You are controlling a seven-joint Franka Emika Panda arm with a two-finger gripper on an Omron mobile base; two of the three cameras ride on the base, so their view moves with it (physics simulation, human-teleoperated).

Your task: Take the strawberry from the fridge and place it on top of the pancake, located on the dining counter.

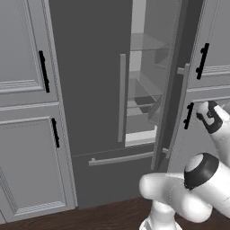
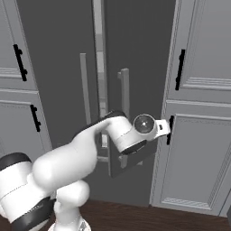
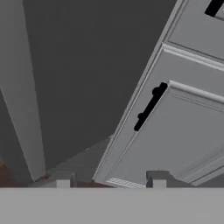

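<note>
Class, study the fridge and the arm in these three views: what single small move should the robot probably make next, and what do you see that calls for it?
Probably swing the right door wider. The fridge stands only partly open, showing a narrow slice of pale shelves, and no strawberry can be made out there. The gripper, jaws parted and empty, sits by that door, facing the cabinet.

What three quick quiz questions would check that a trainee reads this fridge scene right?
1. True or false: the fridge has its right door swung partly open.
2. In the hand view, the fingers are: A closed on the door handle, B apart with nothing between them, C holding a strawberry.
3. What colour are the handles on the cabinets?

Key: 1 true. 2 B. 3 black.
</note>
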